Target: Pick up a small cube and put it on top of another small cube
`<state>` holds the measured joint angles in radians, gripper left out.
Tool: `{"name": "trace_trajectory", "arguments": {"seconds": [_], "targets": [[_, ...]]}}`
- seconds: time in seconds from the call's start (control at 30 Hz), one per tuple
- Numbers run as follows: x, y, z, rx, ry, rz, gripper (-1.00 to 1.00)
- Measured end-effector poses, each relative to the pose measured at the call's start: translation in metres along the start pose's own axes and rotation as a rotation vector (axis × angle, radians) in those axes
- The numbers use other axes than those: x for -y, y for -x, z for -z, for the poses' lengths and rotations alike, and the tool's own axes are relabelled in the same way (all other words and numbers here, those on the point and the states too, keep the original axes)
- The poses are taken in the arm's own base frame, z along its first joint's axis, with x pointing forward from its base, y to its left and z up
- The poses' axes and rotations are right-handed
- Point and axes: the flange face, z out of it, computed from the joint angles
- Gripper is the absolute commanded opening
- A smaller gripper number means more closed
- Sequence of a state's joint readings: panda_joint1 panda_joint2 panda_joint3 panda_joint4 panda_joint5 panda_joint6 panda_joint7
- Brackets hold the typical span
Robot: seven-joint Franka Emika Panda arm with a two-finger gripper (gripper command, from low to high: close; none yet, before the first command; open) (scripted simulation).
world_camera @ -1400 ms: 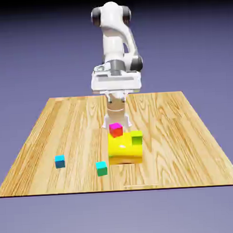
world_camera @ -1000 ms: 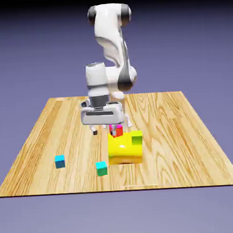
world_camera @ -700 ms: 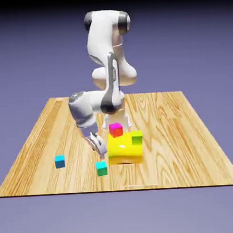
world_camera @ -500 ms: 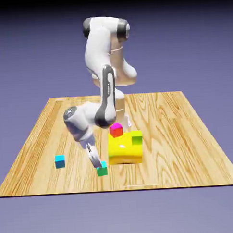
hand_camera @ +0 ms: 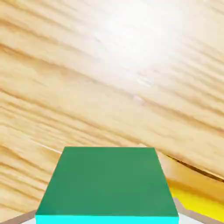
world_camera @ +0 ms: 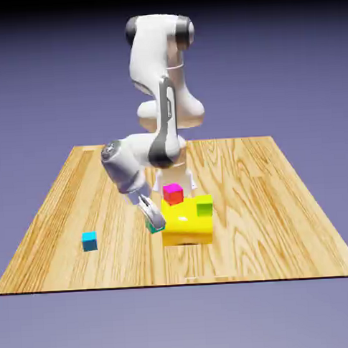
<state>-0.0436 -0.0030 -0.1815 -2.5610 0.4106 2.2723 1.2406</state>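
My gripper [world_camera: 155, 222] is shut on the small teal-green cube [world_camera: 151, 226] and holds it above the table, just left of the big yellow block [world_camera: 186, 221]. In the hand view the cube's green side [hand_camera: 107, 181] fills the bottom middle, a thin turquoise edge below it, and it hides most of my fingertips. The small magenta-pink cube [world_camera: 173, 193] with red sides sits on the yellow block's top, up and to the right of the held cube.
A lime-green cube [world_camera: 204, 206] sits on the yellow block's right side. A bluer cyan cube [world_camera: 89, 241] lies on the wooden table [world_camera: 279, 214] at the exterior view's left. A yellow corner [hand_camera: 199, 204] shows at the hand view's lower right.
The gripper came down from above the block to the teal-green cube near the table's front, shut on it, and has lifted it back toward the yellow block.
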Motion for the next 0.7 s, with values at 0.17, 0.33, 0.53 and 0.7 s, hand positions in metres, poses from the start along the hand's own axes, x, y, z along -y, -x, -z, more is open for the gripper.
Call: {"name": "trace_trajectory", "arguments": {"seconds": [0.17, 0.33, 0.53, 0.7], "targets": [[-0.043, 0.029, 0.020, -0.037, 0.054, 0.208, -1.00], [-0.088, 0.049, 0.033, -0.102, 0.111, 0.401, -1.00], [-0.142, 0.059, 0.040, -0.213, 0.186, 0.601, -1.00], [-0.145, 0.049, 0.003, -0.223, 0.192, 0.617, -1.00]]}}
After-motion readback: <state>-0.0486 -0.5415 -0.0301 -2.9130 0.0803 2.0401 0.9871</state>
